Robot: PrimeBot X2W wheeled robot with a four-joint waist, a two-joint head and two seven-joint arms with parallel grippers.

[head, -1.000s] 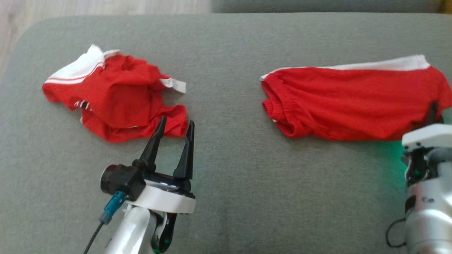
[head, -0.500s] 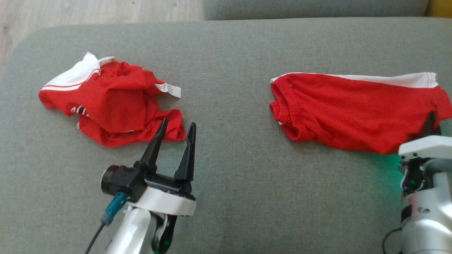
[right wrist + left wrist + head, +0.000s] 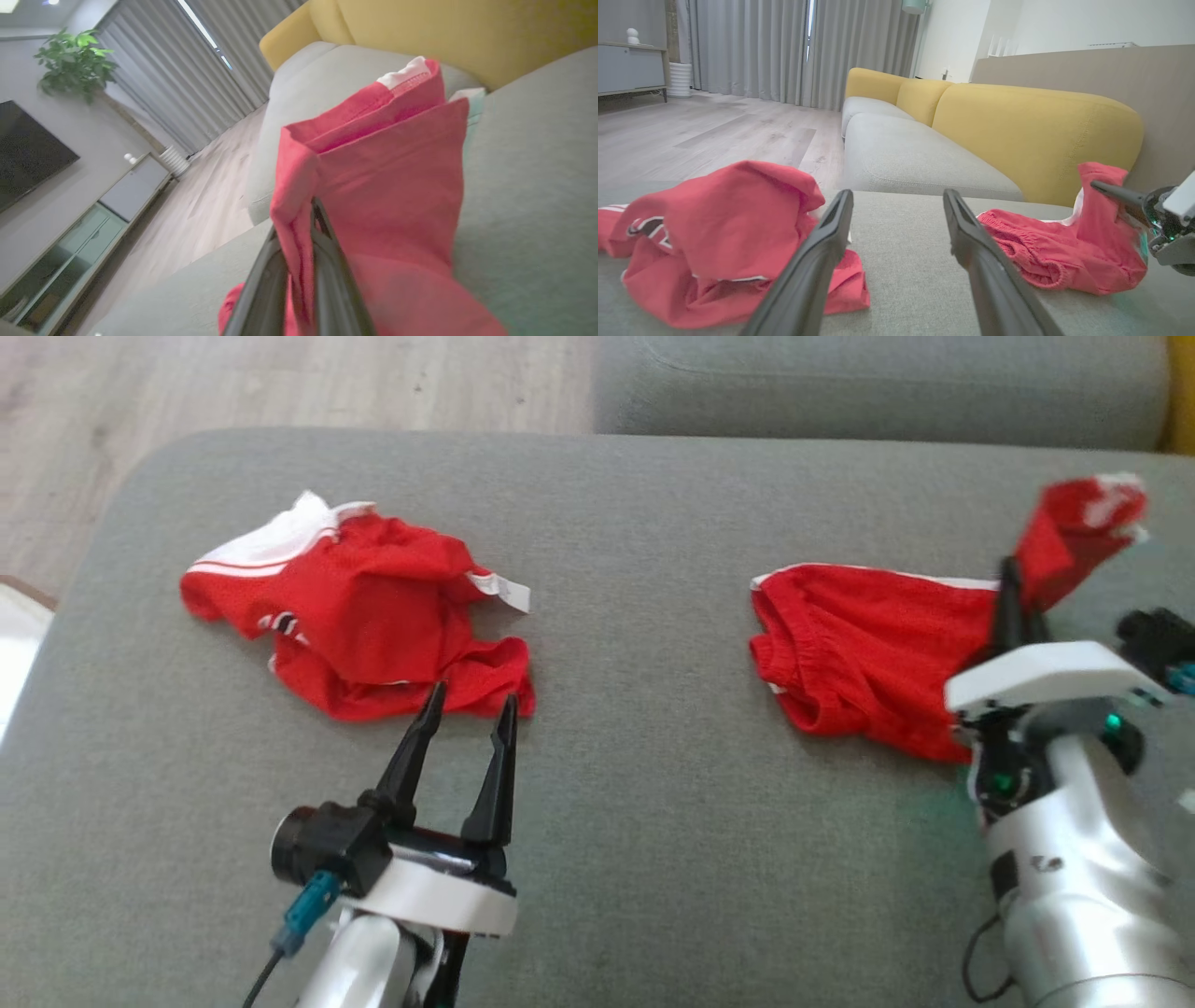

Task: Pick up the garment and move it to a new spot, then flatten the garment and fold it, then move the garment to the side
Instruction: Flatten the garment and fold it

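Grey sofa cushion [image 3: 635,803] lies before us, yellow backrests [image 3: 1017,126] behind. Our right end effector [image 3: 1008,581] is pinched tight on one end of the red garment [image 3: 868,644], holding that end up off the cushion while the rest lies flat. Our left end effector [image 3: 471,698] stands wide apart, empty, tips just beside a second crumpled red garment [image 3: 373,616].

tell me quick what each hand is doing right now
Left hand: open, empty.
Right hand: shut on one end of the right garment, held up off the sofa.
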